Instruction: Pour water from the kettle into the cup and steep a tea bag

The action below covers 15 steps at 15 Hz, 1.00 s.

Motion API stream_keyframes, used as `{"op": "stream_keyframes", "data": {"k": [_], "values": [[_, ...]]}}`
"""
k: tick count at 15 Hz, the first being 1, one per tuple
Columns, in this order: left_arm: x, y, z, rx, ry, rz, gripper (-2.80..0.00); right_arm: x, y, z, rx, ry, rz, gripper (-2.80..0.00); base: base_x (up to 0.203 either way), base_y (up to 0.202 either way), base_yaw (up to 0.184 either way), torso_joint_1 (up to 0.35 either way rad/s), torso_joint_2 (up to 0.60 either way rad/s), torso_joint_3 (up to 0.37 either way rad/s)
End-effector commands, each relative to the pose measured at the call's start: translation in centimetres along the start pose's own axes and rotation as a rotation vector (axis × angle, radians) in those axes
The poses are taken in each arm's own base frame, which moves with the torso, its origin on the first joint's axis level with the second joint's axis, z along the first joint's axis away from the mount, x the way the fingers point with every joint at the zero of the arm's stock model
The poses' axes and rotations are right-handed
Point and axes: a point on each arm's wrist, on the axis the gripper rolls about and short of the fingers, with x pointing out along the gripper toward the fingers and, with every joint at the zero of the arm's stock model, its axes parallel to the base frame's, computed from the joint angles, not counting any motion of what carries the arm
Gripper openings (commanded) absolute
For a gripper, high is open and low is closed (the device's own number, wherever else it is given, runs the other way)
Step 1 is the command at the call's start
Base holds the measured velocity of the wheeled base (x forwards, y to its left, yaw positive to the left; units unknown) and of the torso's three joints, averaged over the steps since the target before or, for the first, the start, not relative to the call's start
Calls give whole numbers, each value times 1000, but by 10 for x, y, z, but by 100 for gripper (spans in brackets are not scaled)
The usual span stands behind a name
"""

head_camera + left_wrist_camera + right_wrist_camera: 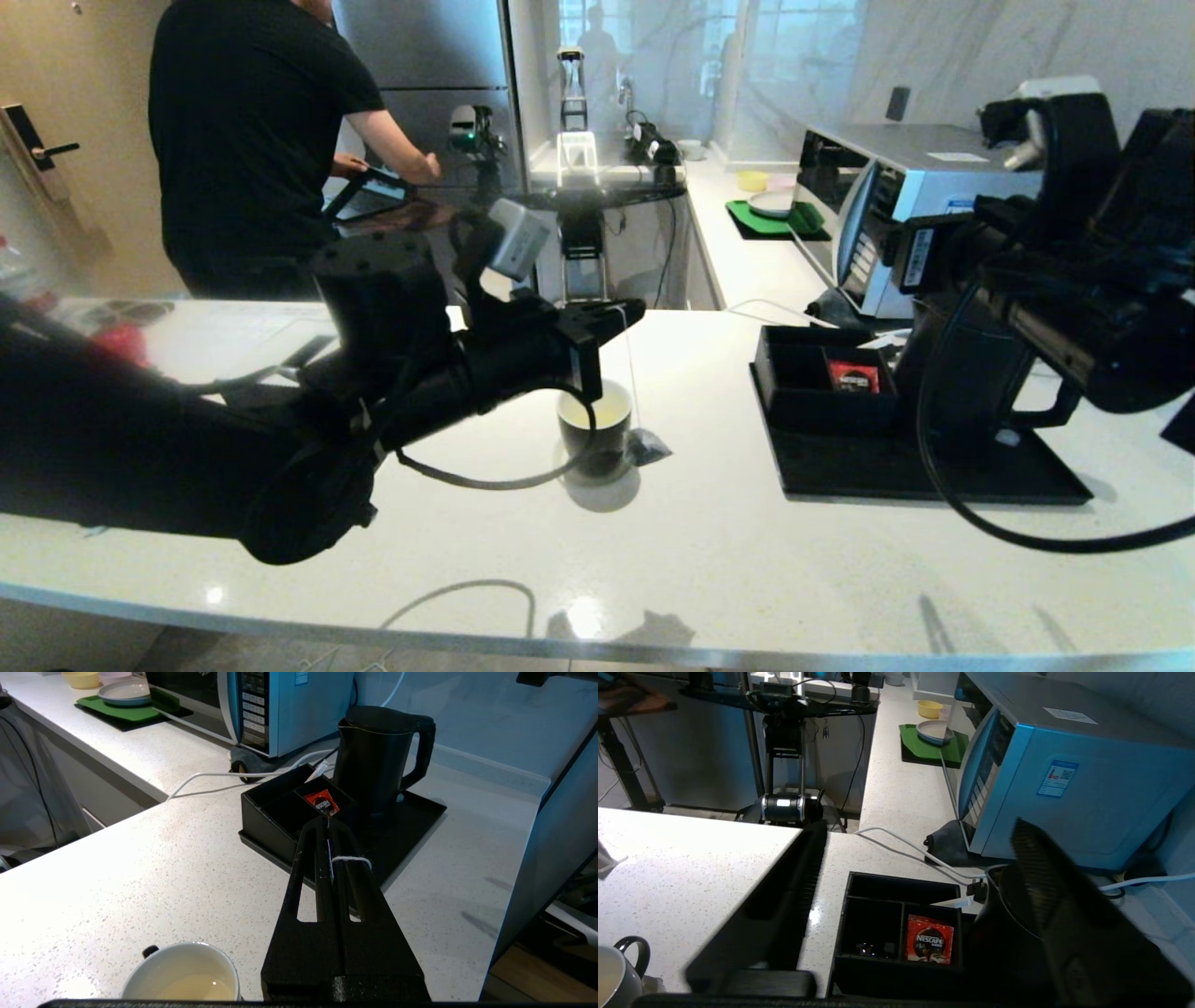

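Half the job looked done: pale yellowish water [198,987] already sat in the small glossy black cup with the white inside [596,427], and the matte black electric kettle [376,763] stood back on its flat black tray [411,821], ahead of the left gripper [329,828]. That gripper was clamped on the thin white string [351,859], holding it just above and beside the cup. Below it, the small greyish tea bag [646,446] lay on the white speckled surface [728,551], touching the cup's base, not in the water. Steeping remained. The right gripper [920,858] hovered spread apart above the kettle.
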Motion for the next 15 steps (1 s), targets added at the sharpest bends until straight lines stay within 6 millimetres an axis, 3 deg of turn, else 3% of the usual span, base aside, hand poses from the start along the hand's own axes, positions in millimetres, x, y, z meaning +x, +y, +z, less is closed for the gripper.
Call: {"op": "stream_keyframes", "data": {"k": [1, 6, 10, 12, 15], "values": [[0, 0, 0, 1, -3, -2, -280, -4, -10, 2, 8, -16, -27, -280, 0, 0, 0, 0, 0, 0], [2, 1, -1, 1, -3, -4, -280, 5, -44, 1, 9, -25, -150, -280, 0, 0, 0, 0, 0, 0], [2, 1, -3, -2, 3, -1, -280, 2, -98, -22, 11, -97, -323, -280, 0, 0, 0, 0, 0, 0], [2, 3, -5, -3, 7, 4, -280, -21, -117, -36, -19, -130, -337, -280, 0, 0, 0, 0, 0, 0], [3, 3, -6, -5, 11, 1, -280, -71, -126, -43, -29, -156, -341, -280, 0, 0, 0, 0, 0, 0]]}}
